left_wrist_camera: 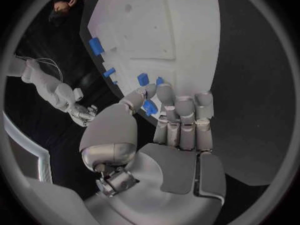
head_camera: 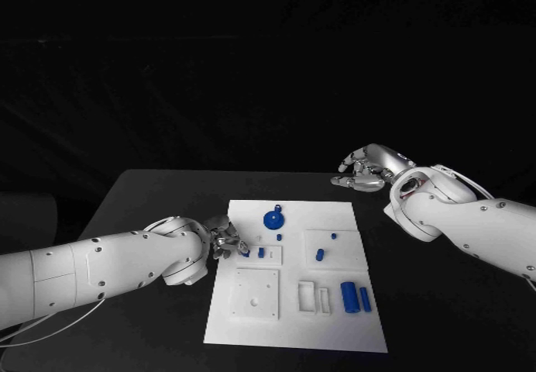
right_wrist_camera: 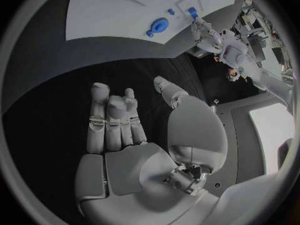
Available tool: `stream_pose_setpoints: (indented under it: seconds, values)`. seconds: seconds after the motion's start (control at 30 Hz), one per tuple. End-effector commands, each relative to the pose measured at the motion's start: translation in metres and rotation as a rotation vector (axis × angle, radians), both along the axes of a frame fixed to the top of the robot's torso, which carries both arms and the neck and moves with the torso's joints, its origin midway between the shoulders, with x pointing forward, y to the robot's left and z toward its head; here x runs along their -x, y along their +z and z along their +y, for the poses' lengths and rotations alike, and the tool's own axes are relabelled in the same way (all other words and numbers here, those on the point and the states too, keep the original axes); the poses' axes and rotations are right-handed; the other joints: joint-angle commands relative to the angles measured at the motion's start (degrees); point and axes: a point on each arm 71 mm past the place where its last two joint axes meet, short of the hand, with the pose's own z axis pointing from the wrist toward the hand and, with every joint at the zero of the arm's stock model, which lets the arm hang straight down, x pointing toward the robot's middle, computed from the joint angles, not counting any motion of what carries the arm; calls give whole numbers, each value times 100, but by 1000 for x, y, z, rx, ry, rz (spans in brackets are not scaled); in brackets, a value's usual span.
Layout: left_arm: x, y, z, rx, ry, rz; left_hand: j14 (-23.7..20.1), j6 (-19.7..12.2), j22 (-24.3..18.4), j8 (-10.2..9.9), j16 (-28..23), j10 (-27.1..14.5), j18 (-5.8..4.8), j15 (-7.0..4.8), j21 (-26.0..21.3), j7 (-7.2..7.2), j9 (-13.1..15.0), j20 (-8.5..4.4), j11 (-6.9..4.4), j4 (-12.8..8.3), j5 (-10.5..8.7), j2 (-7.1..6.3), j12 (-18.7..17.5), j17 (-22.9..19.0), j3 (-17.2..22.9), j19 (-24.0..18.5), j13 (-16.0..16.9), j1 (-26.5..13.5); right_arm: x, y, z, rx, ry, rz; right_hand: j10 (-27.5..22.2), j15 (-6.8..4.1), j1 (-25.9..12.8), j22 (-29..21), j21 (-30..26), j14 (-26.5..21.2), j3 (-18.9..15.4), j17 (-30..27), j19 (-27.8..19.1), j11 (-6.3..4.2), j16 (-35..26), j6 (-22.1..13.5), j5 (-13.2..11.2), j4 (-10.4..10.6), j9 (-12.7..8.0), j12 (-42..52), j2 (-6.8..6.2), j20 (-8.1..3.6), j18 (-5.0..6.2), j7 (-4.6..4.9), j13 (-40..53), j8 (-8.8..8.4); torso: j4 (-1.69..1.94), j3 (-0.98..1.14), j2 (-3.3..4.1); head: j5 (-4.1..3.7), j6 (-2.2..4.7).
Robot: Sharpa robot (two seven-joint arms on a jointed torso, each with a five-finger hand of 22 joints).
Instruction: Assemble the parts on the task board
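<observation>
Black tabletop (head_camera: pixel 146 194) under dark backdrop, white rectangular task board (head_camera: pixel 335 325) centred. My left hand (head_camera: pixel 224 239) at board's left edge, thumb and finger pinching small blue plastic part (left_wrist_camera: pixel 149 107), other fingers loosely curled. Just beyond fingertips, blue peg (head_camera: pixel 262 252) upright in its recess; left hand clearly nearer. Near board's far edge, round blue disc part (head_camera: pixel 273 219). Two blue cylinders (head_camera: pixel 355 297) lying lengthwise toward me. Right hand (head_camera: pixel 366 172) hovering off board's far right corner, fingers half-curled, holding nothing.

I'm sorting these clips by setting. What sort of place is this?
Probably a robotics lab or test bench: a black table under dark surrounds, a white task board with small blue parts, and the left hand pinching one part.
</observation>
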Motion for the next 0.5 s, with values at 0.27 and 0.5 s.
stream_pose_setpoints:
  seconds: [0.27,0.5]
  values:
    - [3,-3,-9,-16,-41,11,324,484,121,371,126,288,72,-394,69,-365,459,-704,-348,-106,-104,0,132,36,152,50,49,38,1,0,2,4,11,0,-46,-24,33,84,-34,31,-6,8,6,-9,-23,-5,25,47,-9,24,1,-43,163,48,-11,-13,1,-2,2,-3,-5]
    - [3,-3,-10,-25,-50,10,336,521,120,393,210,280,78,-412,112,-388,493,-709,-372,-151,37,-22,229,58,158,54,87,64,1,0,1,5,11,0,-46,-24,35,84,-35,32,-7,8,6,-9,-24,-5,26,49,-9,25,1,-43,163,48,-12,-13,3,-4,0,-3,-10]
